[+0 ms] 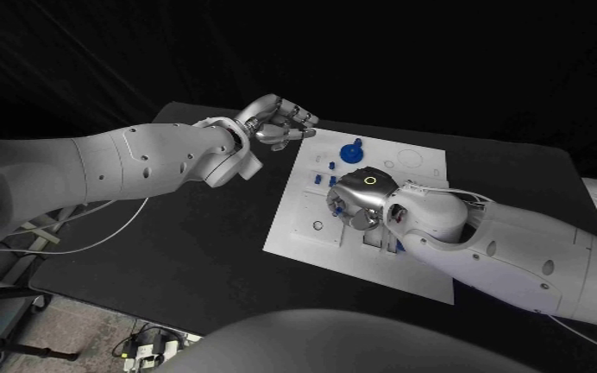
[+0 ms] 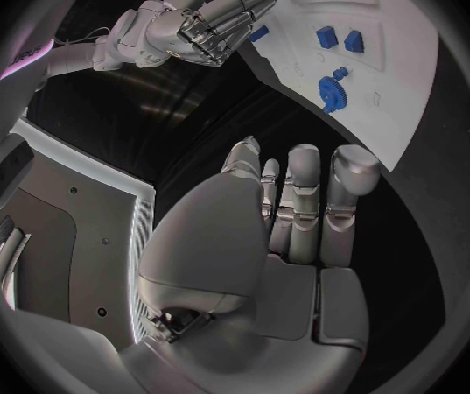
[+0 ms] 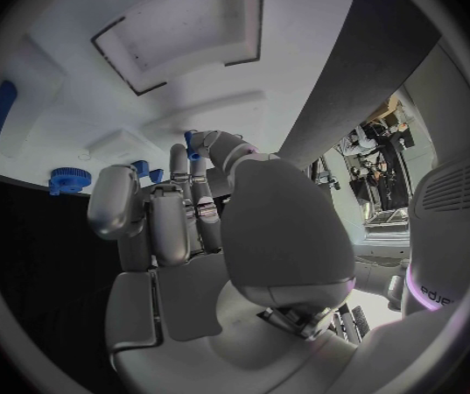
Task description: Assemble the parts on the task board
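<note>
Right robot hand (image 1: 355, 193): one, over the middle of the task board (image 1: 423, 161), fingers curled down; a small blue part (image 3: 192, 142) sits pinched at its fingertips, seen from the right wrist.

Left robot hand (image 1: 276, 123): one, held off the board's far left corner above the counter (image 1: 199, 243), fingers curled in, nothing in them.

Task board: one white plate, lying flat on the black counter, with shallow square recesses.

Blue parts: one gear (image 1: 351, 150) on the board just beyond the right robot hand, between the two hands; several smaller blue pieces (image 1: 327, 164) near it, partly hidden, so no firm count. From the left wrist, two small blocks (image 2: 339, 38) lie side by side beyond the gear.
</note>
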